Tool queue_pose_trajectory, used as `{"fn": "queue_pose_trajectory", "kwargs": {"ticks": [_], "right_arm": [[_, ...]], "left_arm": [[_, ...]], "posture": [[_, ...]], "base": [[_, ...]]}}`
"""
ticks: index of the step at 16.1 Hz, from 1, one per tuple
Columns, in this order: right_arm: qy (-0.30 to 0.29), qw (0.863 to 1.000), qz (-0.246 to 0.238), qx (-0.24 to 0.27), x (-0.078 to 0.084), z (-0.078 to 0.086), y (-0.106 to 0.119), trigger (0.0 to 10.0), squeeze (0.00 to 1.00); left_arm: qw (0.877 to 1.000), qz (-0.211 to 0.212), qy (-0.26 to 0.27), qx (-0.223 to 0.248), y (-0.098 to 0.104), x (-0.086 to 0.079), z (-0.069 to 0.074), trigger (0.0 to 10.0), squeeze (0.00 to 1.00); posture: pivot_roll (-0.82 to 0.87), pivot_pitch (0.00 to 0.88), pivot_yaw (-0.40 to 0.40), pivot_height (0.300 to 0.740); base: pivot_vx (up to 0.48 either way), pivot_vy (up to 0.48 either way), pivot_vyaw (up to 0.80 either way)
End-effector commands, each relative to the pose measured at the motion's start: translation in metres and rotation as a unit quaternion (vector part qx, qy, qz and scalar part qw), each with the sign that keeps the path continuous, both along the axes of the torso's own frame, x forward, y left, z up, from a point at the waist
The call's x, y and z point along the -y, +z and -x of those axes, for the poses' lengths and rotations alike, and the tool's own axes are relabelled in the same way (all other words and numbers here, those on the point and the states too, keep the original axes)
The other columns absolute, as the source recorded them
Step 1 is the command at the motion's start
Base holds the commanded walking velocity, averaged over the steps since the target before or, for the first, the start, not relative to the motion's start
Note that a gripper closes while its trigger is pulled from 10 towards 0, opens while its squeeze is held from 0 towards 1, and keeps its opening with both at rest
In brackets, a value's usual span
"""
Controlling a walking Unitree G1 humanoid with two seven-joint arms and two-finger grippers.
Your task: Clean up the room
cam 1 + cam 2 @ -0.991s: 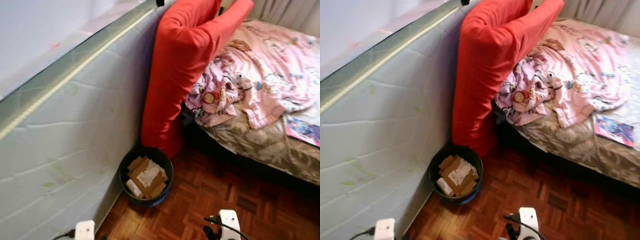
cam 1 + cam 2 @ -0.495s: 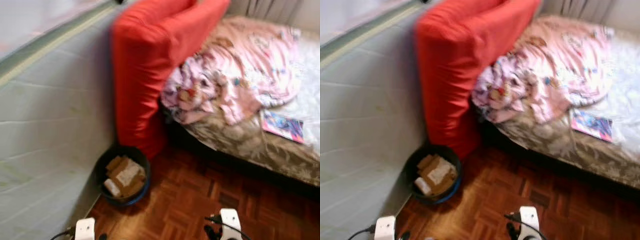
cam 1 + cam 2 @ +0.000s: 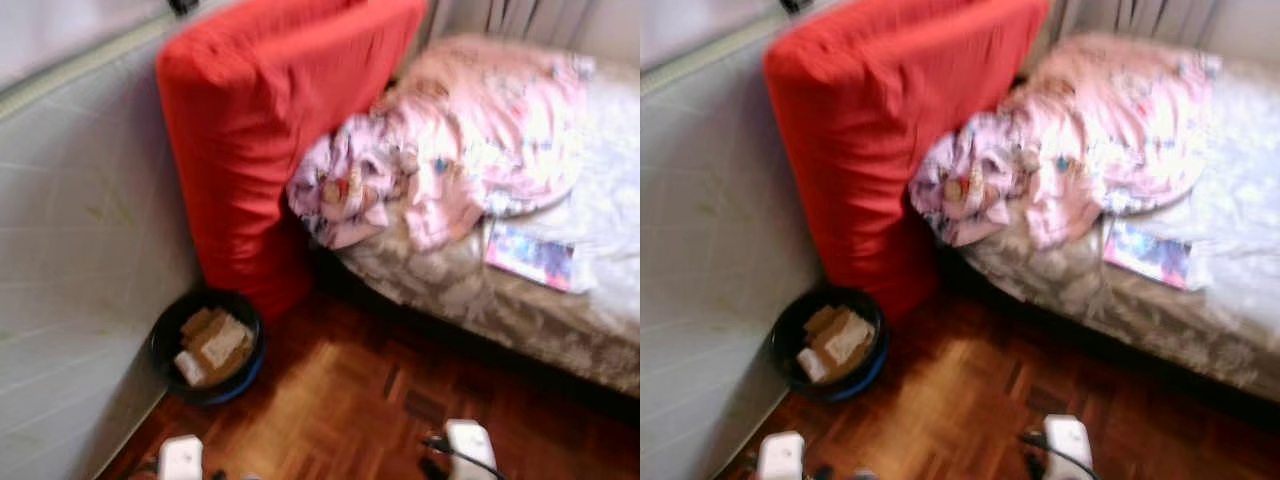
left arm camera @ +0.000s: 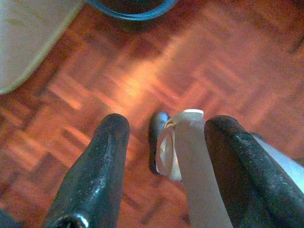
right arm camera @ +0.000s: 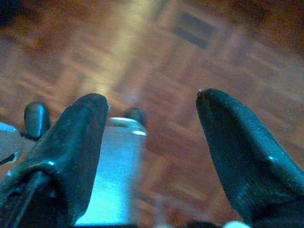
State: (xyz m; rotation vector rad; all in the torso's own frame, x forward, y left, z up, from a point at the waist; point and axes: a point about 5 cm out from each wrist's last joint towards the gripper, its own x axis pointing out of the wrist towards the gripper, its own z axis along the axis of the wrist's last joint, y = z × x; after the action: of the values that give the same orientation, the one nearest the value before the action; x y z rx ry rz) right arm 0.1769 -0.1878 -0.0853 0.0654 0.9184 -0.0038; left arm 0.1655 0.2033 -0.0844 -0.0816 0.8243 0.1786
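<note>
Left eye view, blurred as the robot walks: well ahead of both sets of fingers, the bed [image 3: 560,300] carries a rumpled pink blanket [image 3: 470,150] and a magazine [image 3: 528,255] at its near edge; a red mattress cushion [image 3: 270,130] leans upright against the pale wall panel [image 3: 80,260], and a dark bin [image 3: 207,343] holding cardboard scraps [image 3: 205,345] stands on the parquet floor [image 3: 340,410] at the cushion's foot. The left gripper [image 4: 164,142] and the right gripper [image 5: 152,128] hang low over bare floor, fingers spread wide and empty. Judged risks, in descending size: the bed frame could be struck by the legs if the approach runs on under blur; the leaning cushion could topple onto the bin if brushed; the bin, near the left fingers [image 4: 102,156], could be kicked over and spill; the magazine could slide off if gripped poorly.
</note>
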Motion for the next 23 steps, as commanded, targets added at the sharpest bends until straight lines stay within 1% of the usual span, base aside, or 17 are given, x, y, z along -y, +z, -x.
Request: {"fn": "queue_pose_trajectory", "kwargs": {"ticks": [1, 5, 8, 16, 19, 23], "right_arm": [[-0.069, 0.996, -0.065, 0.005, 0.0060, -0.0360, 0.0173, 10.0, 0.00], [-0.068, 0.996, -0.065, 0.005, 0.0059, -0.0360, 0.0173, 10.0, 0.00], [-0.067, 0.996, -0.063, 0.004, 0.0060, -0.0356, 0.0171, 10.0, 0.00], [-0.063, 0.996, -0.060, 0.002, 0.0063, -0.0337, 0.0161, 10.0, 0.00], [-0.064, 0.996, -0.061, 0.002, 0.0063, -0.0337, 0.0161, 10.0, 0.00], [-0.064, 0.996, -0.061, 0.003, 0.0065, -0.0338, 0.0162, 10.0, 0.00]], "left_arm": [[0.999, -0.015, -0.012, -0.033, 0.0155, -0.0296, -0.0301, 10.0, 0.00], [0.999, -0.017, -0.012, -0.034, 0.0156, -0.0299, -0.0301, 10.0, 0.00], [0.999, -0.011, -0.008, -0.038, 0.0146, -0.0294, -0.0289, 10.0, 0.00], [0.999, -0.013, -0.002, -0.039, 0.0136, -0.0293, -0.0269, 10.0, 0.00], [0.999, -0.011, -0.008, -0.038, 0.0137, -0.0288, -0.0272, 10.0, 0.00], [0.999, -0.009, -0.007, -0.037, 0.0137, -0.0283, -0.0273, 10.0, 0.00]], "posture": [[0.02, 0.000, 0.028, 0.740], [0.02, 0.000, 0.029, 0.740], [0.02, 0.000, 0.029, 0.740], [0.01, 0.000, 0.027, 0.740], [0.01, 0.000, 0.027, 0.740], [0.01, 0.000, 0.025, 0.740]], "base": [[0.000, -0.322, 0.00], [0.000, -0.298, 0.00], [0.000, 0.000, 0.00], [0.000, 0.000, 0.00], [0.000, 0.000, 0.00], [0.304, 0.000, 0.00]]}}
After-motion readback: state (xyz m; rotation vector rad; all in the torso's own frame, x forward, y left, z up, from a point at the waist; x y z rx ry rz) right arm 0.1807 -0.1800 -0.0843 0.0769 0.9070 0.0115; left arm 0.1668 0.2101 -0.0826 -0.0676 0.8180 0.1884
